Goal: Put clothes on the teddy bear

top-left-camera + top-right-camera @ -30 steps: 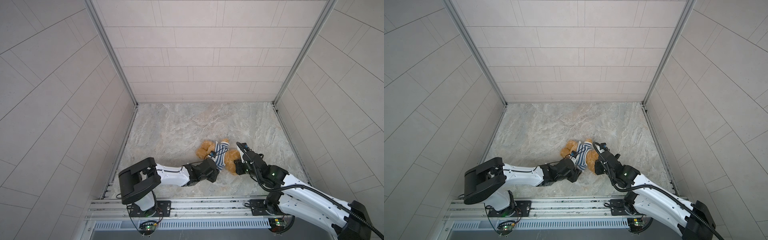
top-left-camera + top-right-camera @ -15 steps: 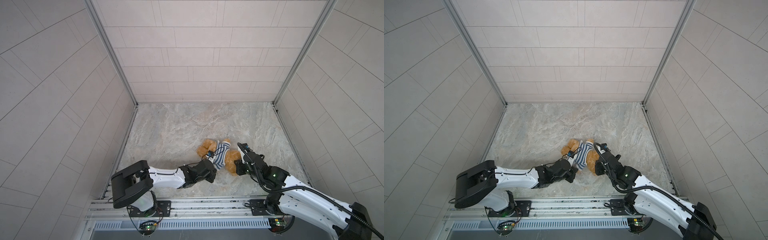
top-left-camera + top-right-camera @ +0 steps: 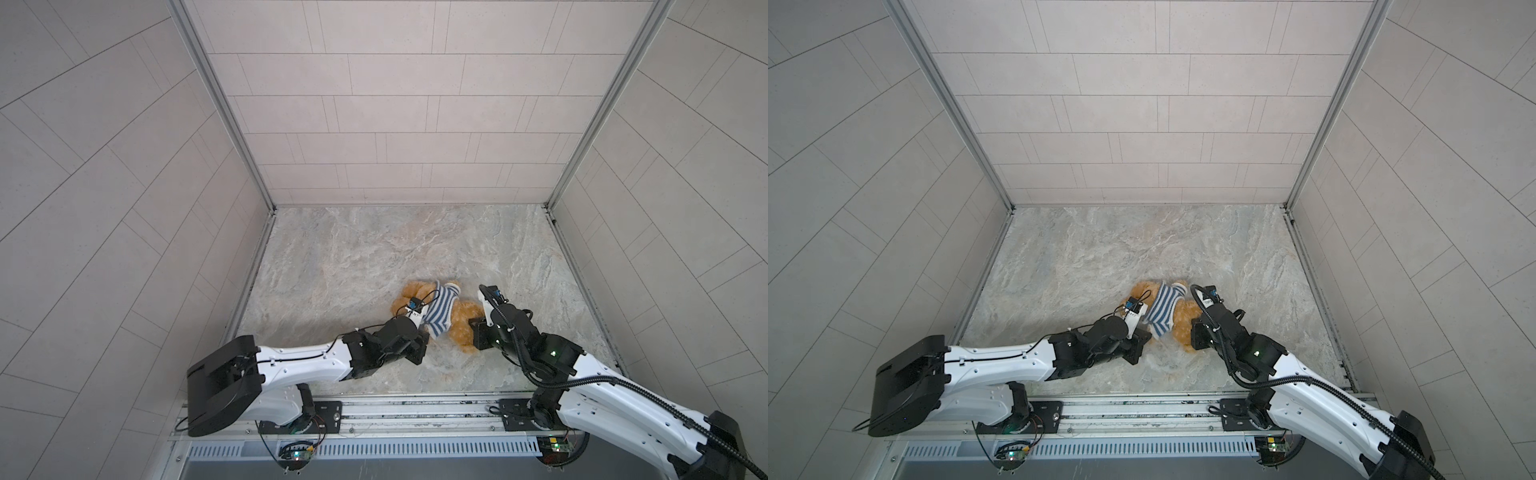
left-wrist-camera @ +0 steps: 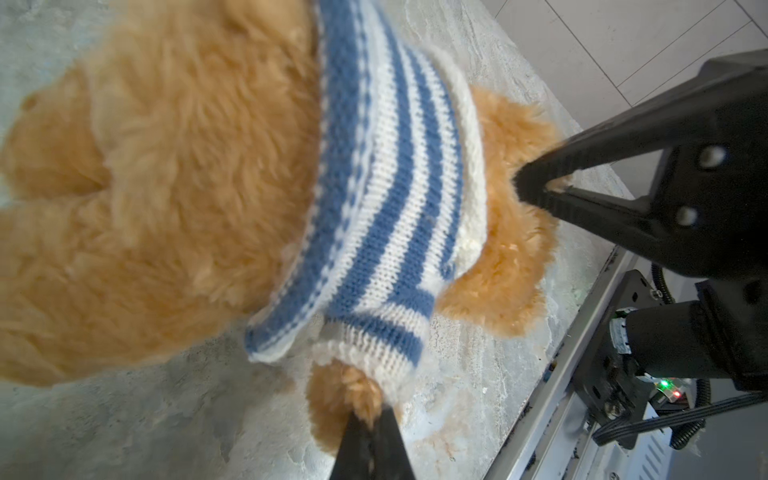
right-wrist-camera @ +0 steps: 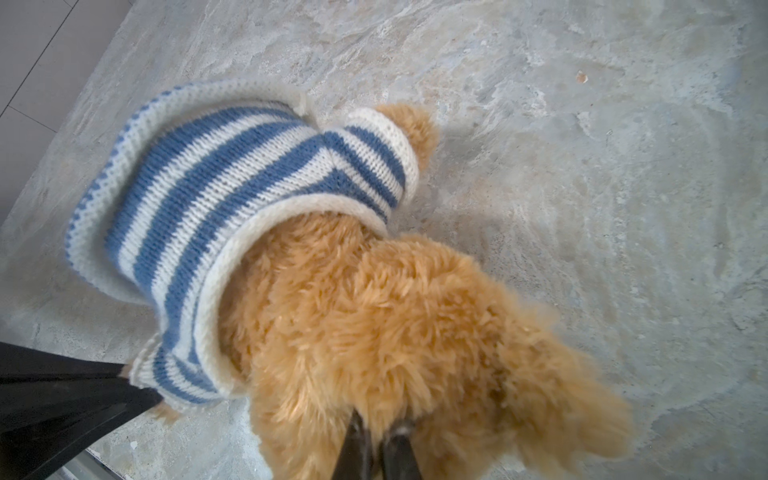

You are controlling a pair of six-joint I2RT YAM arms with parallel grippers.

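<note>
On the grey marbled tabletop [image 3: 374, 249], the fluffy golden-brown plush teddy bear [image 3: 463, 322] lies at lower centre of both top views, its blue-and-white striped knitted sweater [image 3: 440, 307] bunched high on the chest. I judge the sleeve step nearly done: my right gripper [image 5: 376, 430] is clamped on fur at its head end, the left gripper [image 4: 368, 415] on the paw [image 4: 345, 386] poking from the cuff, so next comes tugging the hem down. A second ago the left jaws stood apart.

White arms [image 3: 299, 365], corrugated cable [image 3: 598, 380], tapered black gripper [image 4: 370, 415]
</note>
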